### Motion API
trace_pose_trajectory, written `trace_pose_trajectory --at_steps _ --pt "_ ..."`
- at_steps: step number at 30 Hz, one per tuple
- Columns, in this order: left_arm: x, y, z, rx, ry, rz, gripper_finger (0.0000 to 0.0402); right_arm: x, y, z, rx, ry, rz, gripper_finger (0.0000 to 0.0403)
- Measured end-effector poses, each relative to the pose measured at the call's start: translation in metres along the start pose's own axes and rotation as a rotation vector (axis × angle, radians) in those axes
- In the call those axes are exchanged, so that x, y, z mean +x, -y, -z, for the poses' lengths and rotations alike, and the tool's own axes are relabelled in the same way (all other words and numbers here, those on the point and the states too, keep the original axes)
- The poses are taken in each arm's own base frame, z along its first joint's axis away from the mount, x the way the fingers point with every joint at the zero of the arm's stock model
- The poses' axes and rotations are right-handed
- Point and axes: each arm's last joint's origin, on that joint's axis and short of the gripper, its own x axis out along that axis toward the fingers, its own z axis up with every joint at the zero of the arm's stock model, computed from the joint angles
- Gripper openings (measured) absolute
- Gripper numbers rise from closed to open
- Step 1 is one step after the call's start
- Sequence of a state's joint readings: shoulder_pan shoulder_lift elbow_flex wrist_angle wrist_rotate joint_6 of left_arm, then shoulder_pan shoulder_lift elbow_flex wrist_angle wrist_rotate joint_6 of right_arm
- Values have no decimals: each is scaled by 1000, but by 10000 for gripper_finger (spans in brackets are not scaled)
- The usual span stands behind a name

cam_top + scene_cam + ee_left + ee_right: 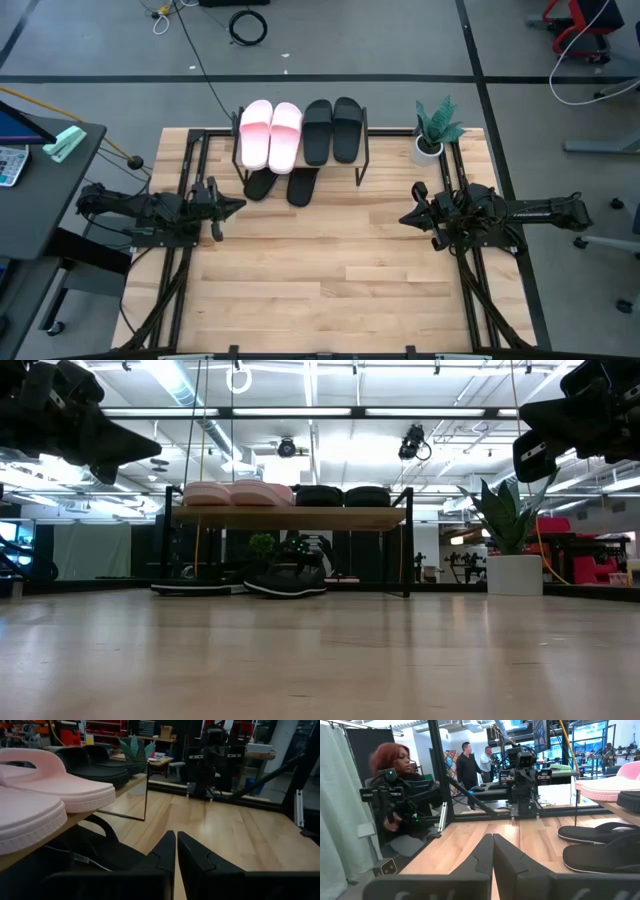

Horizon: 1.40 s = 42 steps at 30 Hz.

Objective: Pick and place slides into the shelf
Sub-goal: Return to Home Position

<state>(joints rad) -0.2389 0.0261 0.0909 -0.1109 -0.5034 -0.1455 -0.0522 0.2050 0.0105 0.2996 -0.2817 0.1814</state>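
**All six slides at the shelf; both claws empty, off to the sides.**

Two pink slides (pixel 256 132) & two black slides (pixel 317 130) lay side by side on top of the shelf (pixel 290 518). The other two black ones (pixel 302 186) sat on the table (pixel 340 280) under the board, ends poking out toward the front. That made six, so the pick-and-place work looked done; prob. only parking the arms was left. L claw (pixel 238 205) hovered above the table near the shelf's left end, close to the under-shelf pair but not touching, fingers (pixel 167 851) pressed together w/ nothing between. R claw (pixel 405 217) hovered on the table's right, well apart from the shelf and near the potted plant (pixel 435 130), fingers (pixel 485 854) likewise pressed together, empty. A person (pixel 395 785) sat beyond the table's left side.
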Motion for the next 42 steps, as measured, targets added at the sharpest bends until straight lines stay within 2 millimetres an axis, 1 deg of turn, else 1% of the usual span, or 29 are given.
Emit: trace_pose_trajectory --at_steps 10,22,32,42 --pt "0 0 0 -1 2 0 36 0 0 0 0 0 0 14" --pt "0 0 0 -1 2 0 23 0 0 0 0 0 0 14" --pt "0 0 0 -1 2 0 36 0 0 0 0 0 0 14" --pt "0 0 0 -1 2 0 22 0 0 0 0 0 0 14"
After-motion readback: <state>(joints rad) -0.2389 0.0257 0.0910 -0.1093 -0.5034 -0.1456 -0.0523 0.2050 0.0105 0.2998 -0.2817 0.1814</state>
